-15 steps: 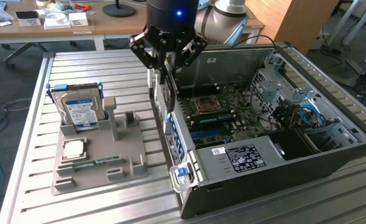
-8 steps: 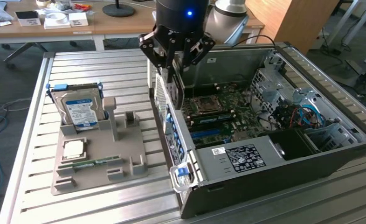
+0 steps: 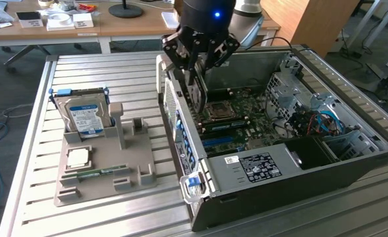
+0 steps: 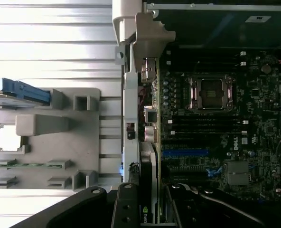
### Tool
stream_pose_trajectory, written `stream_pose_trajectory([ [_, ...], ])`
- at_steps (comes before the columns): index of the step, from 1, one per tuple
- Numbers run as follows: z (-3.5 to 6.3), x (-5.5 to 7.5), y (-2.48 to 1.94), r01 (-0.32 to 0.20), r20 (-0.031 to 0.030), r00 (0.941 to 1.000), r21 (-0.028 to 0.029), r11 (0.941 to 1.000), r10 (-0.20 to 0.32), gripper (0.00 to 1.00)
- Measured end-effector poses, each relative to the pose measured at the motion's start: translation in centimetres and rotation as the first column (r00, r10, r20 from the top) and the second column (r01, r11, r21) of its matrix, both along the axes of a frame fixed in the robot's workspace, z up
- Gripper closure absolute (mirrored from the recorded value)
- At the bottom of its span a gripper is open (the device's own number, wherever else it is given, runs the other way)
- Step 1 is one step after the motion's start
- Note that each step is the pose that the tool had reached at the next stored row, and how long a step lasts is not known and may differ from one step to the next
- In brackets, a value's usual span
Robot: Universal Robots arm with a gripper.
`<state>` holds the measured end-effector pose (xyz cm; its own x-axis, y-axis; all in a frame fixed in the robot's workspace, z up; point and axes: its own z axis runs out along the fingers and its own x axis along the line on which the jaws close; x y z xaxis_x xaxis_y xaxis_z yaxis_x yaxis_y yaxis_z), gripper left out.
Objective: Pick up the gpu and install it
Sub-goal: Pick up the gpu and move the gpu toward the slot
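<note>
My gripper hangs over the open computer case, by the case wall on the exterior view's left. It is shut on the gpu, a thin dark card that hangs on edge below the fingers and reaches down inside the case towards the motherboard. In the wrist view the gpu shows edge-on, running from my gripper to its silver bracket at the case's rear wall. A blue slot lies on the motherboard beside the card's line.
A grey parts holder lies on the slatted metal table, at the exterior view's left of the case. It carries a hard drive, a processor chip and a green memory stick. A wooden desk stands behind.
</note>
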<state>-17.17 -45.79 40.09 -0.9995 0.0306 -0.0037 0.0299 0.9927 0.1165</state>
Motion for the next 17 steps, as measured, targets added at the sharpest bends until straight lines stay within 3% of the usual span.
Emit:
stream_pose_trajectory([
  [4, 0.0, 1.5, 0.0, 0.0, -0.0001, 1.0, 0.0036, 1.0, 0.0, 0.73],
  [17, 0.0, 6.4, 0.0, 0.0, -0.0001, 1.0, 0.0063, 1.0, 0.0, 0.73],
])
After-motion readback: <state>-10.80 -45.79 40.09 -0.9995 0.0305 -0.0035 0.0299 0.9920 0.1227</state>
